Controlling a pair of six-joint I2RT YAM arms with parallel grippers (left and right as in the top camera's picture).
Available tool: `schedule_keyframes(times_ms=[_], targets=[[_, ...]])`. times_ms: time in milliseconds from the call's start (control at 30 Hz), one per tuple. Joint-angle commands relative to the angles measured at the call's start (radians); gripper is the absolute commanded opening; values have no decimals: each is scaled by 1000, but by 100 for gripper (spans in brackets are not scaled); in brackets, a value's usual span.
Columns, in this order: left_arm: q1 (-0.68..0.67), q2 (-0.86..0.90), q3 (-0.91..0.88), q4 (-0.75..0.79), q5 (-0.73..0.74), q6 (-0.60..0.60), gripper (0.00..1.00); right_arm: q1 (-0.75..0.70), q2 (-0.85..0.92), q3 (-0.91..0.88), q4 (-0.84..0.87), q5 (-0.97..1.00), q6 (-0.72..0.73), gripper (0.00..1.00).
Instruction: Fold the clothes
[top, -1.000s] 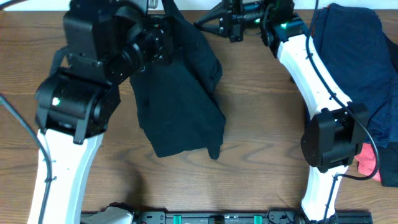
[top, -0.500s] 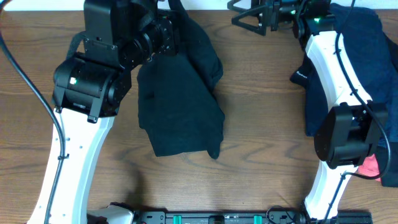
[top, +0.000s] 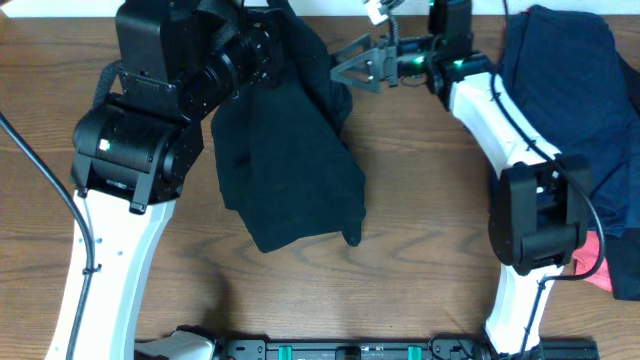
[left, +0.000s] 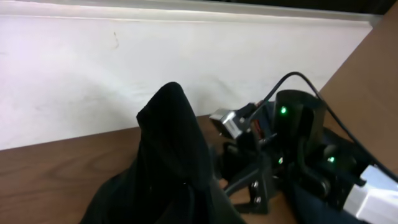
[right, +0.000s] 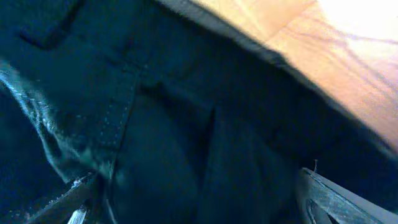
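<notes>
Left gripper (top: 272, 28) is clenched on a bunched edge of the plain black soft-fabric pair of shorts (top: 290, 170). It lifts that edge into a peak, and the rest of the cloth trails down from it and hangs in loose folds above the brown wooden table (top: 420, 200). The shorts look light and quite limp: they sag from the one pinch and hold no shape of their own. They would likely swing or slump rather than slide, and nothing about them seems fragile. A second hold probably belongs on a firm stitched edge, the waistband or a leg hem, level with the first pinch so the cloth can be drawn flat between two points.

Just beside the raised fabric, on the side away from the left gripper, the right gripper (top: 352, 68) stands released, jaws spread and holding nothing. Its wrist view is filled by dark cloth with a stitched seam, lying between the fingertips (right: 329, 199); whether it touches them I cannot tell.

Behind the right gripper, well apart from the shorts, lies a heap of navy-blue garments (top: 570, 90), and a coral-pink garment (top: 598, 262) peeks out beyond it.
</notes>
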Motion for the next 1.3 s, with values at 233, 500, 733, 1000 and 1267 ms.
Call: schedule_keyframes(times_ms=[233, 500, 733, 1000, 1267], targets=[[2, -14, 13, -6, -14, 2, 6, 69, 8, -1, 3, 60, -37, 1], [0, 43, 13, -71, -9, -22, 6, -119, 8, -1, -49, 151, -50, 1], [0, 178, 13, -110, -10, -28, 6, -207, 8, 0, -412, 610, -264, 1], [1, 325, 13, -109, -11, -19, 10, -197, 6, 2, -640, 1183, -313, 1], [4, 440, 13, -108, -30, 55, 66, -246, -6, 97, -814, 1376, -285, 1]])
